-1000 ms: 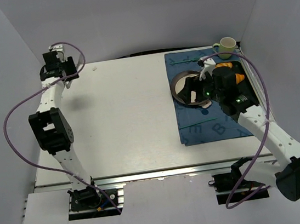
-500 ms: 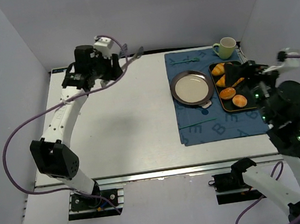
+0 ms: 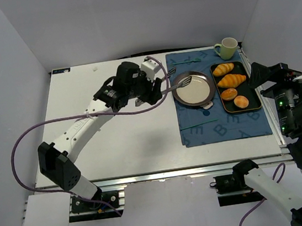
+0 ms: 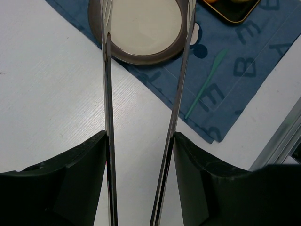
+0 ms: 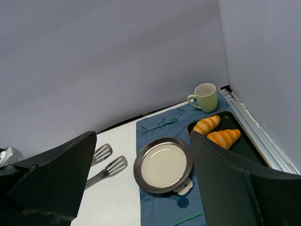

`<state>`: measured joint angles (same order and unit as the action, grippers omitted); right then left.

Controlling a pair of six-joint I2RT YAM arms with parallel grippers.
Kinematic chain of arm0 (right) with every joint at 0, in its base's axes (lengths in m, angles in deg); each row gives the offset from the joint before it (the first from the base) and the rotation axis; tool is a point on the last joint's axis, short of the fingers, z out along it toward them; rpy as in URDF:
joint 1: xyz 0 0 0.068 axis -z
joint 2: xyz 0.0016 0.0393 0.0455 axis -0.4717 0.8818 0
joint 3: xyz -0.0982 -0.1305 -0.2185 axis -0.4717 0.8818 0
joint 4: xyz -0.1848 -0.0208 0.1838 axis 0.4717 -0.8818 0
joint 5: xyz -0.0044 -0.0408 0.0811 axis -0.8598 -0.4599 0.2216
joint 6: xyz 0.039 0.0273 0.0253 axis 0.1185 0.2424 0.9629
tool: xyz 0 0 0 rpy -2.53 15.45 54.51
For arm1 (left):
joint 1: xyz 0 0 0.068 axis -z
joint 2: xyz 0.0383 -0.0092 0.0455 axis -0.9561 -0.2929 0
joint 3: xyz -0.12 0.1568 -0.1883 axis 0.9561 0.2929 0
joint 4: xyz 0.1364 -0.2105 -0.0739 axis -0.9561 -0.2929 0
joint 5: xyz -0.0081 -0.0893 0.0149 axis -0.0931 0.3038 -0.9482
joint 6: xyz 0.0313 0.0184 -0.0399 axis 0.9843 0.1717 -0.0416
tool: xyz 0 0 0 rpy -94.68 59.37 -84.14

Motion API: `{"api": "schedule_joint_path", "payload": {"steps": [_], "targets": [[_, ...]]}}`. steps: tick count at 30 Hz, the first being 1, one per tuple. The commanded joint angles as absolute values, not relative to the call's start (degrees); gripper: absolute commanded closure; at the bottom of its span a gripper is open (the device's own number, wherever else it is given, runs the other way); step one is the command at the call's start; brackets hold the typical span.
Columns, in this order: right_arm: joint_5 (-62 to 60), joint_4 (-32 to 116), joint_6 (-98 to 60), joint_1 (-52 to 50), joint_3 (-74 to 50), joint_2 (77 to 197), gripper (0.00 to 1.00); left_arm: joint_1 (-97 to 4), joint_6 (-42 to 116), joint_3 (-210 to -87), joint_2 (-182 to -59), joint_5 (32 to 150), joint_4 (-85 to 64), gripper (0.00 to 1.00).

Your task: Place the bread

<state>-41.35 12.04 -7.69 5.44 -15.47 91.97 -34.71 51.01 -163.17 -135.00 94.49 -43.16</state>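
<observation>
Left hand (image 4: 139,137) clamps slim polished steel tongs (image 4: 107,94), their tips near the 10 o'clock rim of the round plate (image 3: 175,91). Glossy domed bread (image 3: 228,94) lies at its 3 o'clock. Right hand (image 5: 143,136) gapes wide, empty.

Metal tongs (image 3: 178,83) run out from left tool (image 3: 156,91), tips over round plate (image 3: 193,88). Beyond it on blue mat (image 3: 225,125): dark tray (image 3: 251,86) with two croissants (image 3: 231,80), pale bun (image 3: 241,101); green mug (image 3: 228,47).
</observation>
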Motion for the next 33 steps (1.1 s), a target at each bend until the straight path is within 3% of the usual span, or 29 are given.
{"api": "schedule_joint_path", "payload": {"steps": [1,19,33], "targets": [[-43.97,11.95,-7.15,5.20,-16.21,91.47,0.13,-31.15,50.68,-163.22,-133.83,92.67,-39.16,0.34],[-43.45,16.17,-5.65,5.29,-14.01,90.50,0.14,-16.55,53.05,-189.84,-167.30,86.70,-37.93,0.34],[-40.54,17.75,-6.27,5.20,-10.05,90.94,0.14,-15.22,52.52,-195.03,-174.26,83.79,-33.97,0.34]]}}
